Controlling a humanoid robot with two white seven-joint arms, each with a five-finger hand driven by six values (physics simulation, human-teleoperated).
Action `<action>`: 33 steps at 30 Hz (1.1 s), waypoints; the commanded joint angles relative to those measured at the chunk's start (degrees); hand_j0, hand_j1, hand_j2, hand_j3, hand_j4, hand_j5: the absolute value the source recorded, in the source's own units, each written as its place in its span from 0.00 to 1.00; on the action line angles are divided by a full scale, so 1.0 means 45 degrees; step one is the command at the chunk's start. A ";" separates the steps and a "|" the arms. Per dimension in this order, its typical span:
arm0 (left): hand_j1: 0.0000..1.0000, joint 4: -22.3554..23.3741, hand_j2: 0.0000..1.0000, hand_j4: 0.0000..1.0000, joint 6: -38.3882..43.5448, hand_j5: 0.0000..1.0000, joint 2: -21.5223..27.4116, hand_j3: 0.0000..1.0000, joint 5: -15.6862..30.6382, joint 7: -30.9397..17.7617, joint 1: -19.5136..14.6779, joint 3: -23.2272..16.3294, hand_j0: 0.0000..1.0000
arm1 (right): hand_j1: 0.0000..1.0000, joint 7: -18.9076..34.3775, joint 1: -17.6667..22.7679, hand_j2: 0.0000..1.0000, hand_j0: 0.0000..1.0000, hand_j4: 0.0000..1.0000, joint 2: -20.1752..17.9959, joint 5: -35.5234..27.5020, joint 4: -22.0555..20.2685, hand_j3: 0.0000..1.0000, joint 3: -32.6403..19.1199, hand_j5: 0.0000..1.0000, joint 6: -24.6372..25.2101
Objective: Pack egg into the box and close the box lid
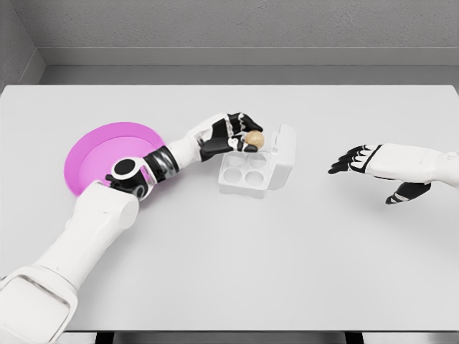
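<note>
Egg (254,138), tan and round, sits pinched in the dark fingers (247,124) of the left hand (233,134), just right of the frame's centre. The left arm (93,226) comes up from the lower left corner, bends at the elbow over the edge of a plate (93,154), and reaches rightward to the box (259,165). The hand is clenched on the egg, holding it above the upper left part of the box, at the rim of the back cells.

The box is white, lying open at mid-frame on the desk (229,272). Four round cells show in its tray, all bare. Its lid (285,154) stands tipped up and back on the right side, hinged to the tray.

The plate is pink and flat, at the left of the frame, partly hidden by the forearm.

The right hand (369,168) hangs over the desk at the right of the frame, well apart from the box, palm down, fingers spread loosely toward the box and holding nothing. Its arm enters from the right edge.
</note>
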 commanded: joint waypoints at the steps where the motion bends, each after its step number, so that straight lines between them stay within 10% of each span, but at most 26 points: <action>1: 0.37 -0.0067 0.37 0.37 -0.0003 0.37 -0.0112 0.37 0.0010 -0.0005 0.0000 -0.0028 0.37 | 1.00 0.0011 0.0000 1.00 1.00 1.00 -0.0016 -0.0070 -0.0006 1.00 -0.0006 1.00 0.0029; 15: 0.38 -0.0887 0.38 0.38 -0.0023 0.38 -0.0073 0.38 0.0030 -0.0005 0.0508 0.0089 0.38 | 1.00 -0.0008 0.0000 1.00 1.00 1.00 -0.0017 -0.0070 -0.0006 1.00 -0.0006 1.00 0.0029; 21: 0.63 -0.0868 0.63 0.63 -0.0023 0.63 -0.0034 0.63 0.0010 -0.0005 0.0508 0.0089 0.63 | 1.00 0.0011 0.0000 1.00 1.00 1.00 -0.0036 -0.0070 -0.0026 1.00 -0.0006 1.00 0.0029; 33: 0.78 -0.0887 0.78 0.78 -0.0043 0.78 0.0083 0.78 -0.0010 -0.0005 0.0566 0.0109 0.78 | 1.00 -0.0008 0.0000 1.00 1.00 1.00 -0.0036 -0.0089 -0.0026 1.00 -0.0006 1.00 0.0029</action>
